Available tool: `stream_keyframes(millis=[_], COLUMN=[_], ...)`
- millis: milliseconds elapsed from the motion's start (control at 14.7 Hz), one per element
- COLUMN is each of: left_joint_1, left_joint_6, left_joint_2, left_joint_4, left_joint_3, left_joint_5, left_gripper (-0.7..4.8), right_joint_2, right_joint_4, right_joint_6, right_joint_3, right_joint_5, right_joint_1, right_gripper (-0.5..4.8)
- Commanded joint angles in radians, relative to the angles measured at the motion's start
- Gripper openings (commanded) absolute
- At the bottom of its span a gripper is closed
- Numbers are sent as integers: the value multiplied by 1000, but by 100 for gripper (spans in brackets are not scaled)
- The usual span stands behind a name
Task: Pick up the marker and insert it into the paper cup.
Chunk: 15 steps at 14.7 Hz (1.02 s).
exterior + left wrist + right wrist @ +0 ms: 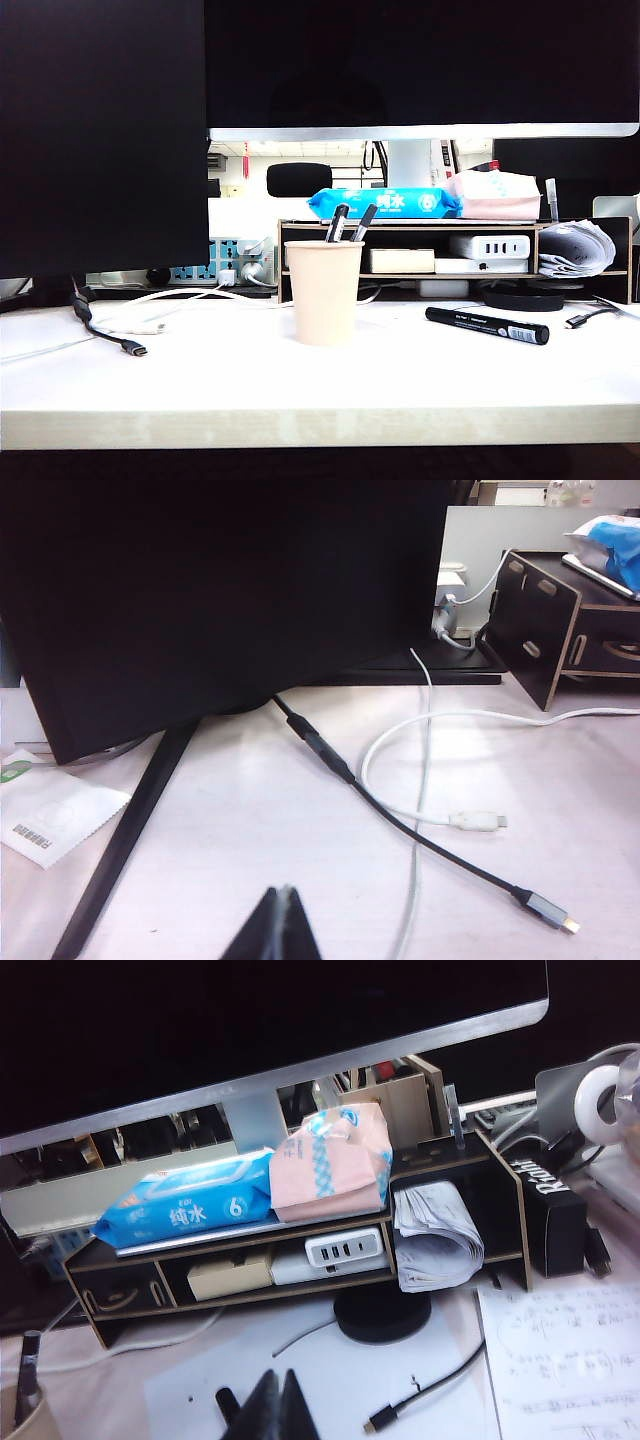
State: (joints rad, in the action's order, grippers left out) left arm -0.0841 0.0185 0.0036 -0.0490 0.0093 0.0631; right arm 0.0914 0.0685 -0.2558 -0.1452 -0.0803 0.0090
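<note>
The marker (487,326) is seen lying flat on the white table (300,390), to the right of the paper cup (323,292) and well apart from it, its length running roughly left to right with the white print facing up; nothing touches it. The cup stands upright near the table's middle, with two grey-banded markers (350,222) leaning inside it and poking above the rim. Neither arm is visible in the exterior view. The left gripper (284,930) is shown in its wrist view with its dark fingertips pressed together and holding nothing, above bare table near a black cable (420,835) and a white cable (440,770), below a dark monitor (220,590). The right gripper (275,1412) is likewise clenched on nothing, its tips meeting in a point, above the table in front of a wooden shelf (300,1250); on the shelf a blue wipes pack (185,1210) and a pink tissue pack (335,1160) are seen side by side, with a roll of papers (435,1235) tucked under its top.
</note>
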Motion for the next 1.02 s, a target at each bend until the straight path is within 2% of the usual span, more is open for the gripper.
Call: stream_keyframes(millis=[68,136,272,408,476,544,612,680,748,1019], left_joint_1=[-1,-1,-1,-1,-1,-1,-2,-2,-2,-2], left_joint_6=[-4,-4,-4,12,120,180,174,152,150,127], left_joint_2=[0,0,0,0,0,0,0,0,0,3], left_joint_4=[5,5,5,11,41,56,66,78,82,77], left_joint_3=[0,0,0,0,0,0,0,0,0,0], left_joint_5=[-4,-3,-4,-4,-37,-140,-291,-496,-556,-561], left_gripper=[-5,-5,-5,-5,-5,-5,-5,-5,-5,-5], right_joint_2=[280,471,777,1052,1170,1268,1347,1431,1476,1668], right_joint_4=[4,2,-102,-277,-356,-419,-460,-487,-492,-529], right_joint_6=[45,109,181,236,281,315,344,369,375,399], right_joint_3=[-151,-258,-460,-672,-767,-846,-911,-978,-1014,-1180], right_joint_5=[-18,-70,-167,-187,-187,-187,-183,-180,-181,-156], right_joint_1=[1,2,4,46,76,101,126,153,169,214], right_gripper=[-6,-6,-6,-6,-6,-6,-6,-6,-6,-6])
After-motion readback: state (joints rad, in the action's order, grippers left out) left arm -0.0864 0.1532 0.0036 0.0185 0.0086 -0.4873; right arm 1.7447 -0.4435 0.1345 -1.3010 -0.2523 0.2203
